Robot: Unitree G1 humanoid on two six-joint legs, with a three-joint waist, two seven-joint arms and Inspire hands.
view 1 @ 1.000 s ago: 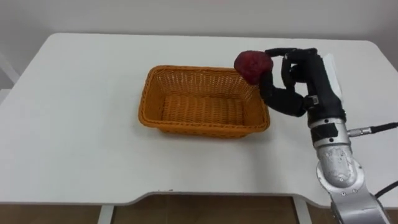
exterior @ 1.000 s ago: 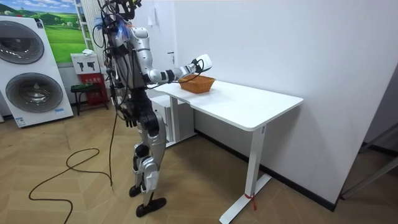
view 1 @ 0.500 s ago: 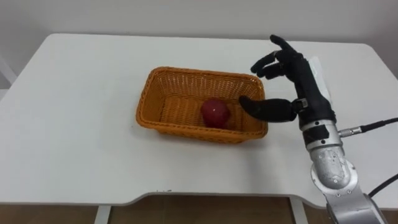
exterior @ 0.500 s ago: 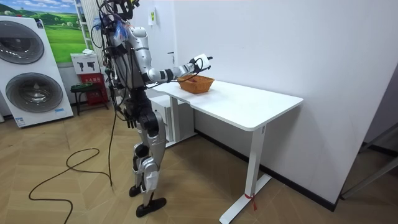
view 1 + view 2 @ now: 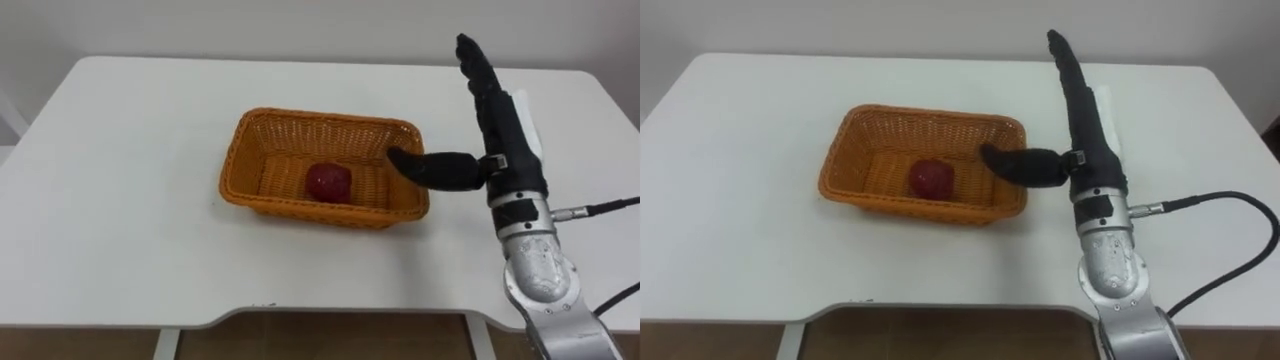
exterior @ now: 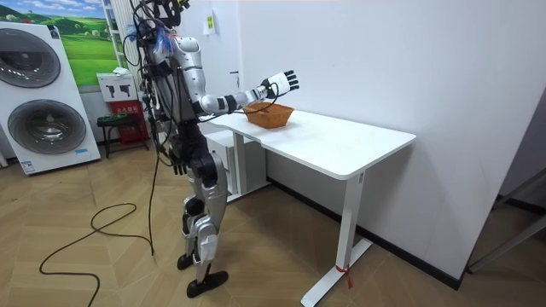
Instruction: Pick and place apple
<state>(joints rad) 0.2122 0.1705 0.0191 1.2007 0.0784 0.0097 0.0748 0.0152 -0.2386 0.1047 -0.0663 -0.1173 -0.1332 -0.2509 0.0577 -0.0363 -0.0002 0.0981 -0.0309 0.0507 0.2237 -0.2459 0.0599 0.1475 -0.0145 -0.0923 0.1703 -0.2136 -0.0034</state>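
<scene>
**Here, the apple lies in the basket and the right hand is spread open beside it**

Head-camera views. A white tabletop (image 5: 130,150) carries an orange woven basket (image 5: 300,206), rectangular and open at the top, set near the middle with its long sides running left to right. The apple (image 5: 328,181), dark red, rests on the basket floor, roughly central between the four walls and apart from each of them. Nothing touches it.

The right hand (image 5: 497,115) comes in from the lower right on a grey forearm and stands at the basket's right end. Its fingers (image 5: 473,62) are straight and close together, pointing away toward the far edge of the tabletop. The thumb (image 5: 430,166) sticks out sideways to the left, its tip reaching over the rim at the basket's right end. Whether the thumb touches the wicker cannot be told. The hand is wide open and holds nothing; the apple lies well to the left of the thumb tip, lower, inside the basket.

Room view. The robot stands upright on a wooden floor (image 6: 281,256) at the end of the table toward the room view's left, facing it. Its right arm is stretched forward at chest height, with the open right hand raised just above the basket, which sits near that end of the tabletop. Behind the robot, at the room view's left, stands a white washing machine (image 6: 38,102) with a round door. A white wall (image 6: 384,60) runs behind the table.
</scene>
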